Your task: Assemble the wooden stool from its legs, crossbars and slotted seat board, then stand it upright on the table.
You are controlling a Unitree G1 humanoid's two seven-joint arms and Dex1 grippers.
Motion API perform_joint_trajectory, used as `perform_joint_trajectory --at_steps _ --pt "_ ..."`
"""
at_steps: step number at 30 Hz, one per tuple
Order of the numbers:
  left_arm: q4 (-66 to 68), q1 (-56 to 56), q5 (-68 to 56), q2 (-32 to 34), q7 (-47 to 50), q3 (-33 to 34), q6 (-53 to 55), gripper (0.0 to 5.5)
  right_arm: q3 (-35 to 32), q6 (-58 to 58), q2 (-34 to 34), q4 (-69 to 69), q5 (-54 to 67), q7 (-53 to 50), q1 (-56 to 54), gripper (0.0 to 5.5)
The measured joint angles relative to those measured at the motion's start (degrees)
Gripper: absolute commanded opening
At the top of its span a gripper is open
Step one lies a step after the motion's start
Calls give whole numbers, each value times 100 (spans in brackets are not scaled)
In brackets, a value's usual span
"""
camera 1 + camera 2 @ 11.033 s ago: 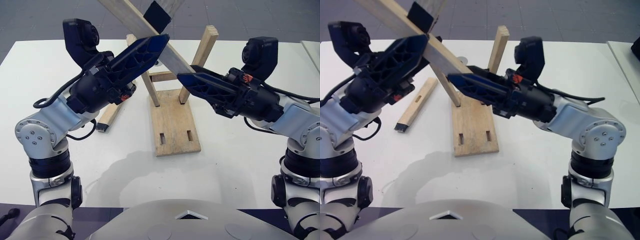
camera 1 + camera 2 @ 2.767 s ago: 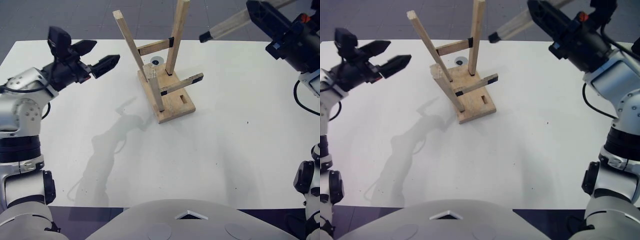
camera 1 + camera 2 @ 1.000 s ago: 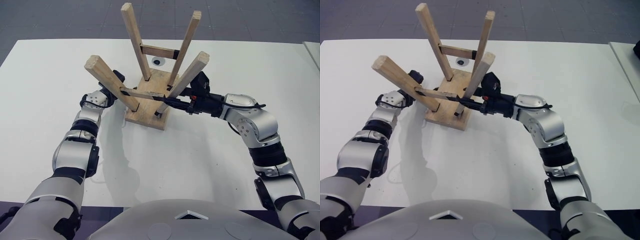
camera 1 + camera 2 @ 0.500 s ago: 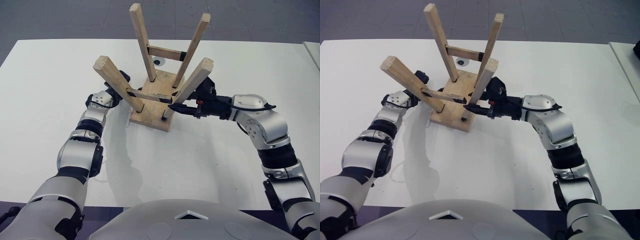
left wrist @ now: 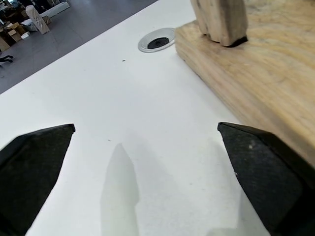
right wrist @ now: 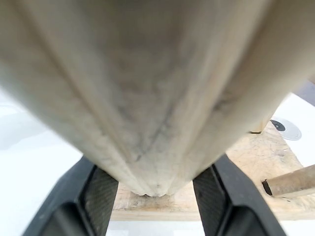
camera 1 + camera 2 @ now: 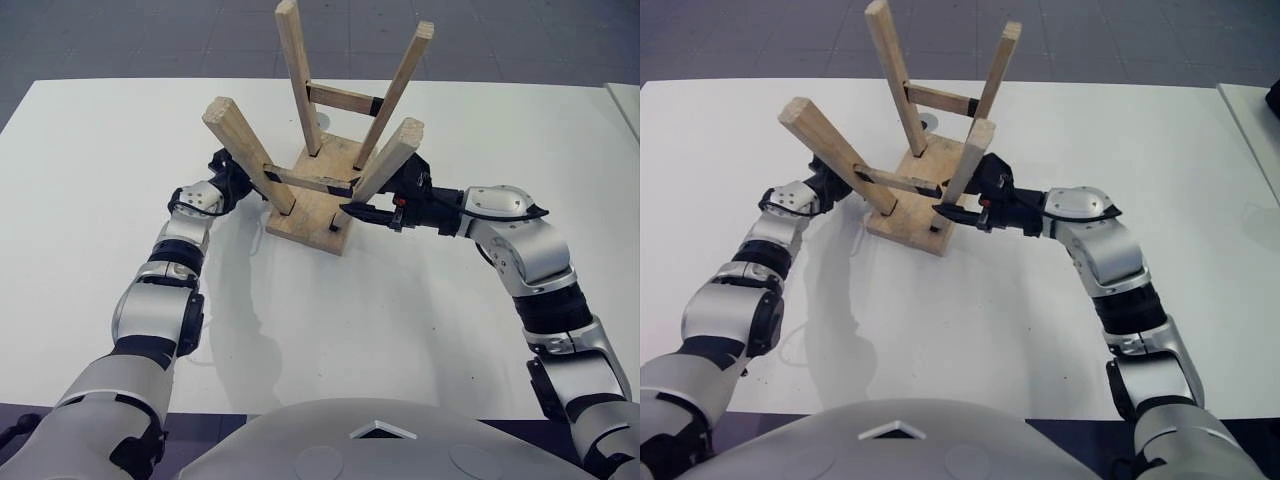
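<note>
On table (image 7: 90, 140): one seat board (image 7: 312, 208), four legs (image 7: 298, 75), two crossbars (image 7: 341, 99); right hand (image 7: 352, 211) grasping one leg (image 7: 391, 153), left hand (image 5: 146, 132) released.

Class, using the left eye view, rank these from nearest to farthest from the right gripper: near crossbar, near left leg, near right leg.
1. The near right leg, between the right gripper fingers.
2. The near crossbar, just left of it.
3. The near left leg, on the stool's left side.

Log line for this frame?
stool: inverted, seat board on table | left end effector: open beside seat board | right end effector: shut on near-right leg
</note>
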Motion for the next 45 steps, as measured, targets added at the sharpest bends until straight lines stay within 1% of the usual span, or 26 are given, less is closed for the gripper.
perform_joint_trajectory --at_steps 4,8,9,13,17,19,21,22,23,26,27,29,31,34,38,41,45 --pt "-617 294 -132 390 -117 231 59 540 7 -145 7 -2 0 -73 91 204" --pt "-2155 542 -648 559 -128 701 463 540 72 -187 47 -3 -97 -213 7 204" --pt "-2756 528 -807 639 -72 878 713 540 113 -196 54 1 -139 -291 -15 204" --pt "-4298 229 -1289 920 87 1299 1635 540 177 -213 56 -10 -219 -450 -46 204" --pt "-5904 -278 -1939 1118 0 1365 2711 540 202 -220 57 -35 -296 -532 -51 204" --pt "-6818 -382 -2378 1119 -145 1204 3308 540 230 -214 57 -17 -310 -545 -61 204" --pt "-7628 -371 -2675 1106 -255 846 3960 540 295 -212 56 69 -328 -543 -113 204" --pt "-7880 -344 -2706 1108 -278 680 4163 540 317 -212 57 100 -328 -543 -139 204" --pt "-8161 -249 -2664 1114 -326 370 4374 540 350 -212 58 156 -328 -543 -188 204" --pt "-8416 71 -2237 1278 -388 -147 4516 540 387 -212 60 299 -404 -626 -314 204" --pt "-8463 315 -2018 1339 -402 -395 4583 540 393 -211 59 365 -532 -717 -366 204" --pt "-8483 713 -1664 1387 -360 -689 4689 540 402 -152 56 498 -644 -871 -373 204" --pt "-8487 922 -1450 1389 -272 -823 4730 540 399 -132 54 509 -648 -897 -378 204" --pt "-8335 1034 -1145 1198 -32 -936 4641 540 397 -117 54 508 -648 -926 -375 204" --pt "-8095 1006 -914 678 235 -1011 4342 540 389 -111 54 507 -646 -903 -378 204" --pt "-7928 936 -711 482 221 -1257 4130 540 383 -106 54 507 -642 -881 -377 204" --pt "-7818 1074 -127 533 80 -1849 4041 540 381 -93 55 507 -639 -877 -382 204"
